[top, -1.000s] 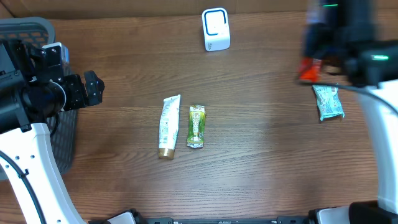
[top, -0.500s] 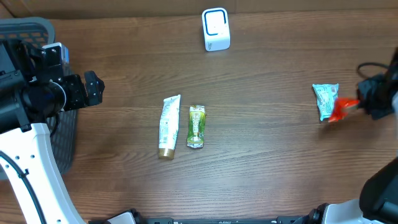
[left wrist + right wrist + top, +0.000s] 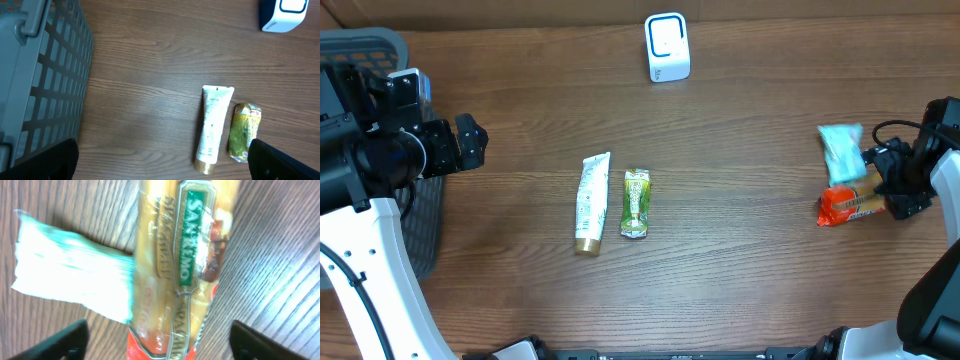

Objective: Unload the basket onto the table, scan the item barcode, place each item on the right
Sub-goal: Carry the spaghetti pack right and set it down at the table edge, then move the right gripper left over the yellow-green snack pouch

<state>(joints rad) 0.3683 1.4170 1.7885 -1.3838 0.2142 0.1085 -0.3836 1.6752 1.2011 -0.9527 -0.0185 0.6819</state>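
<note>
Red packet (image 3: pixel 848 207) now lies dropped (right pincer (image 3: pixel 159 341) spread wide).

Soft, even light with faint shadows; right wrist view blurred, its pale packet (image 3: pixel 70 280) overexposed.

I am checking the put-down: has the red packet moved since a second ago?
Yes. The red packet moved toward the near edge and rightward, farther from the scanner, and now lies beside the teal packet.

The snack packet (image 3: pixel 175 265) is blurred and cropped.
</note>
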